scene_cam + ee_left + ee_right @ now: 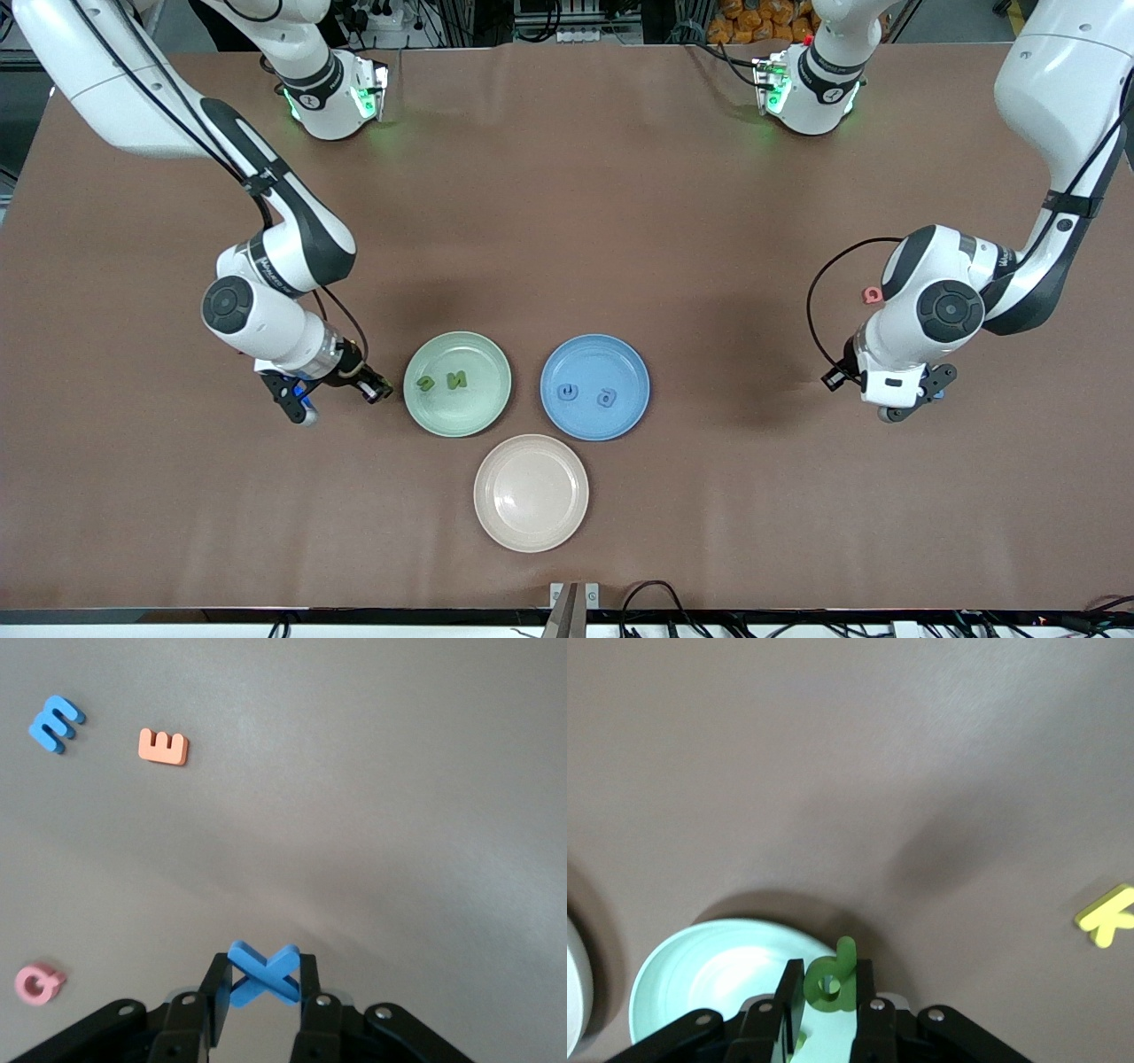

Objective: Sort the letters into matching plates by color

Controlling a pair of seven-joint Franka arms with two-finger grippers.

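My right gripper (pixel 830 981) is shut on a green letter d (pixel 833 974), up in the air at the rim of the pale green plate (pixel 700 970), toward the right arm's end of the table. That plate (pixel 457 428) holds two green letters (pixel 456 380). The blue plate (pixel 594 346) beside it holds two blue letters (pixel 606 398). My left gripper (pixel 263 979) is shut on a blue letter X (pixel 263 967) above bare table toward the left arm's end (pixel 904 409). A blue letter m (pixel 56 723) lies on the table there.
A beige-pink plate (pixel 531 492) sits nearer the front camera than the two other plates. An orange E (pixel 164 746) lies beside the blue m. A pink letter (pixel 873 295) lies by the left arm. A yellow K (pixel 1107 917) shows in the right wrist view.
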